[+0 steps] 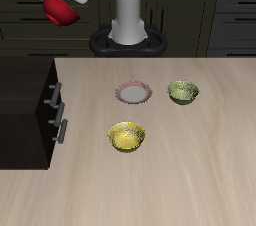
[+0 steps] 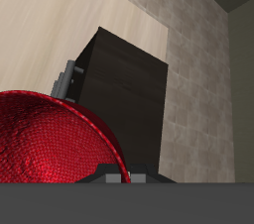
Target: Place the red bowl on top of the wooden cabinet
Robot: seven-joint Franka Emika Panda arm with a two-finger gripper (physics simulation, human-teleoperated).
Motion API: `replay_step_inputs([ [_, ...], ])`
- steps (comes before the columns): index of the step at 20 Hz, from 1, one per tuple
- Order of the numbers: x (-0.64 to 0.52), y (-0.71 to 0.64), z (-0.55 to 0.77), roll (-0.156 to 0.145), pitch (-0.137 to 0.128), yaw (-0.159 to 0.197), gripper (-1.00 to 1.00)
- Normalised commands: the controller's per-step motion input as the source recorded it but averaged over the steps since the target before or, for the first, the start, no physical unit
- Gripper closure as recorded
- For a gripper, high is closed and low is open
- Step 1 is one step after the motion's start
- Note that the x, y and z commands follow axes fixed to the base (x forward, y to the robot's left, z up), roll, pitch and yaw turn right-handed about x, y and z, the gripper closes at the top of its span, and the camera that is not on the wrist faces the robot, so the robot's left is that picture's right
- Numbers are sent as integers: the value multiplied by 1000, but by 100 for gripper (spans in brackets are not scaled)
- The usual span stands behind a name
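Red bowl lifted high, not yet set on the cabinet.

Exterior view: the small glossy red bowl (image 1: 59, 10) hangs in the air under the white gripper (image 1: 62, 2), clear of the pale wooden tabletop (image 1: 200, 150) and above the back of the large, nearly black wooden cabinet (image 1: 25, 100) with silver bar handles. A white plate (image 1: 133, 93), an olive-green bowl (image 1: 183, 92) and a yellow bowl (image 1: 127, 136) sit on the tabletop, well apart from it. Wrist view: the red bowl (image 2: 50, 144) fills the foreground, clamped by the gripper, whose fingers are mostly hidden; the cabinet (image 2: 124, 94) lies below, its flat top bare. Judged from this, pickup and lift are done; what remains is centring over the top, lowering and letting go.
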Motion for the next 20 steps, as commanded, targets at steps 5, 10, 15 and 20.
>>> replay_step_inputs([
  [5,60,-109,-266,-22,33,27,100],
  [10,-7,-38,-35,2,11,-14,100],
  [15,-26,-75,3,-16,-2,-8,100],
  [20,-35,-93,-84,-13,11,-1,100],
])
